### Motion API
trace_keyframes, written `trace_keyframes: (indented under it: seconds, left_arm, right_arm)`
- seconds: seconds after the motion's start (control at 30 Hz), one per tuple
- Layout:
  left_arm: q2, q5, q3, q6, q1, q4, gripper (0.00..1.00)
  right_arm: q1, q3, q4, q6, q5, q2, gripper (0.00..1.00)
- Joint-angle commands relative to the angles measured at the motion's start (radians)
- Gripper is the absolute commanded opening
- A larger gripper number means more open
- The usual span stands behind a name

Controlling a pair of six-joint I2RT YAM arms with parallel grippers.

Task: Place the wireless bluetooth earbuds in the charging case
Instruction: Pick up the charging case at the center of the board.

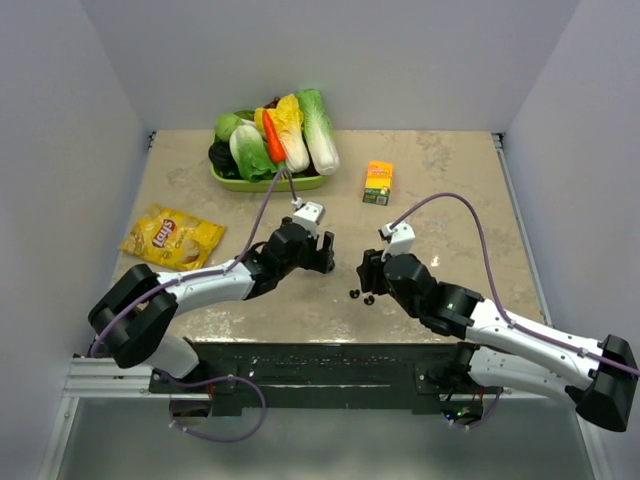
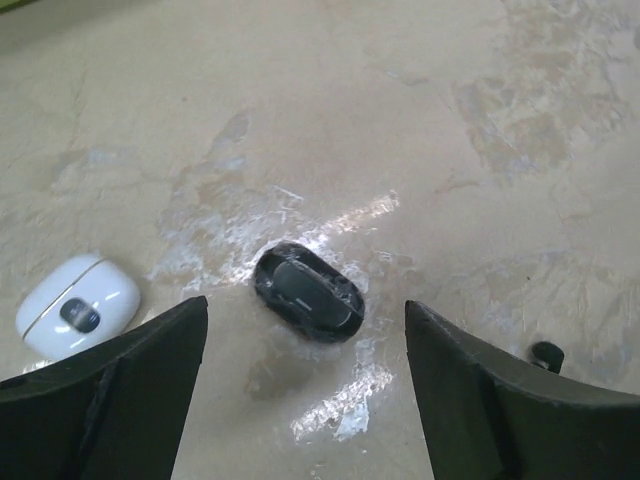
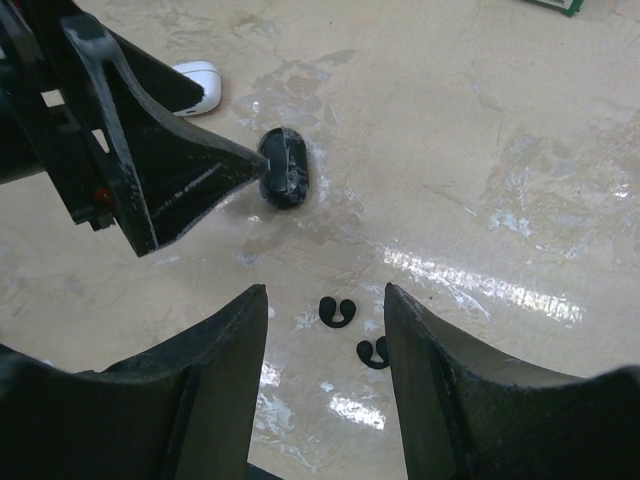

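A black oval charging case (image 2: 308, 292) lies flat on the beige table, just ahead of my left gripper (image 2: 306, 318). That gripper is open, with its fingers wide on either side of the case and touching nothing. In the right wrist view the same case (image 3: 286, 168) sits at the tip of a left finger (image 3: 170, 170). Two tiny black hooked earbuds (image 3: 337, 312) (image 3: 372, 352) lie on the table below my right gripper (image 3: 325, 290), which is open and holds nothing. From above, the earbuds (image 1: 360, 296) sit between the left gripper (image 1: 322, 262) and the right gripper (image 1: 368, 272).
A small white case (image 2: 78, 305) lies left of the black one. At the back stand a green tray of vegetables (image 1: 300, 183) and an orange carton (image 1: 378, 182). A yellow crisp bag (image 1: 170, 238) lies at the left. Grey walls close in three sides.
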Motion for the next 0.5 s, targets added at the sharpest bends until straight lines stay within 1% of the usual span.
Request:
trace_keyframes:
  seconds: [0.0, 0.07, 0.13, 0.17, 0.2, 0.23, 0.33, 0.4, 0.43, 0.47]
  left_arm:
    - [0.052, 0.226, 0.057, 0.246, 0.002, 0.029, 0.84]
    - [0.089, 0.258, 0.083, 0.270, 0.005, 0.023, 0.84]
    - [0.118, 0.240, 0.120, 0.277, 0.007, -0.019, 0.81]
    - [0.121, 0.191, 0.129, 0.271, 0.009, -0.033, 0.78]
    - [0.115, 0.182, 0.134, 0.261, 0.019, -0.043, 0.77]
    - [0.101, 0.181, 0.120, 0.233, 0.024, -0.036, 0.75]
    - [0.045, 0.172, 0.052, 0.181, 0.033, 0.007, 0.66]
    - [0.026, 0.166, 0.024, 0.149, 0.033, 0.009, 0.40]
    - [0.026, 0.168, -0.002, 0.126, 0.032, 0.012, 0.17]
    - [0.026, 0.169, -0.013, 0.107, 0.029, 0.015, 0.06]
  right_arm:
    - [0.002, 0.002, 0.003, 0.001, 0.003, -0.030, 0.54]
    - [0.002, 0.007, -0.002, -0.004, 0.000, -0.030, 0.54]
    - [0.001, 0.010, -0.011, -0.005, 0.000, -0.032, 0.54]
    - [0.004, 0.010, -0.019, -0.007, 0.001, -0.035, 0.54]
    - [0.002, 0.010, -0.020, -0.005, 0.003, -0.038, 0.54]
    - [0.002, 0.008, -0.022, -0.004, 0.003, -0.049, 0.54]
    - [0.002, -0.007, -0.017, -0.001, 0.004, -0.067, 0.54]
    - [0.004, -0.015, -0.011, 0.002, 0.004, -0.076, 0.54]
    - [0.002, -0.016, -0.008, 0.002, 0.004, -0.078, 0.54]
    - [0.002, -0.016, -0.003, 0.002, 0.004, -0.076, 0.54]
